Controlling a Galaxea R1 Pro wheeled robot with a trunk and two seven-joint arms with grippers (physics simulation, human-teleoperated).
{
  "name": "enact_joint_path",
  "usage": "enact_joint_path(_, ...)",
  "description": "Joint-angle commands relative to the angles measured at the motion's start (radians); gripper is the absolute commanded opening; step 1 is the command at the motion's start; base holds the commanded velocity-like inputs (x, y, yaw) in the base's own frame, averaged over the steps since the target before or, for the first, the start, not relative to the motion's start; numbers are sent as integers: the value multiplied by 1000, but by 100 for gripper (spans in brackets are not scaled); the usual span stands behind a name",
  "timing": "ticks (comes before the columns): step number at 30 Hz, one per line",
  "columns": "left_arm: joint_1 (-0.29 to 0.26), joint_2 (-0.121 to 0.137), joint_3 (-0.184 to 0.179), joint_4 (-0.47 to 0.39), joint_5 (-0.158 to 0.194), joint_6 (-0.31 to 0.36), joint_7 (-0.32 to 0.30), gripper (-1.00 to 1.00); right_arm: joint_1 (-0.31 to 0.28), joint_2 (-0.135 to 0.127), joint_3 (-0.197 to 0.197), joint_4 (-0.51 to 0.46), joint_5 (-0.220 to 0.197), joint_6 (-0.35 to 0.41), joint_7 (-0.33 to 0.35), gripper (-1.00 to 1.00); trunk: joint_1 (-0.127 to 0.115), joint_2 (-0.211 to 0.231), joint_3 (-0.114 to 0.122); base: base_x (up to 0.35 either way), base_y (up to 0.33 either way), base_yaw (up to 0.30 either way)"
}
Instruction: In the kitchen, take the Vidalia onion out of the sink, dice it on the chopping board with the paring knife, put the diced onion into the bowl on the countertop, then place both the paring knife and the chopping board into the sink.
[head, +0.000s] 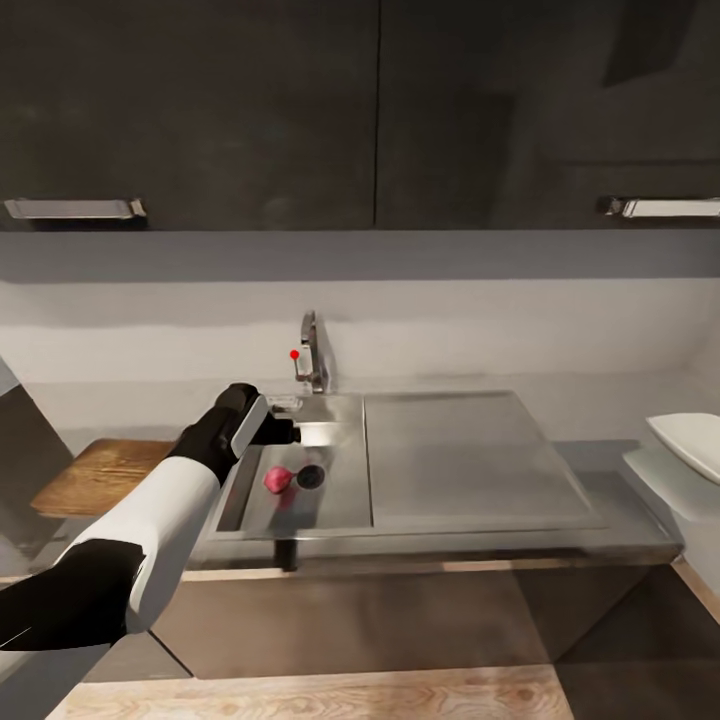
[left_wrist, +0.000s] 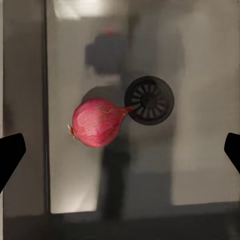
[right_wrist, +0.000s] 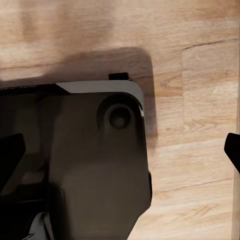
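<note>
One step in hand: onion pickup. Sink basin holds the Vidalia onion, touching the drain. Left gripper hovers above, fingers spread wide, empty. Right gripper also spread, over wood floor. Next: descend, centre on onion, close.

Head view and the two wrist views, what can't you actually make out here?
- Chopping board: head view, its right part hidden behind the left arm.
- Bowl: head view, cut off by the right edge.
- Left gripper: left wrist view, fingertips cut by the edges above the onion.
- Sink: front wall hides the near floor.
</note>
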Motion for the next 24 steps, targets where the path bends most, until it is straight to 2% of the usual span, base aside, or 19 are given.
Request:
enact_joint_path(1, -1, 1, -4, 1, 11, 3, 9, 100, -1, 0, -8, 1, 10, -3, -4, 100, 1, -1, -2, 220, 0, 0)
enact_joint_path(24, -1, 0, -5, 44, 10, 1, 8, 100, -1, 2, -8, 1, 10, -3, -4, 100, 1, -1, -8, 129, 0, 0)
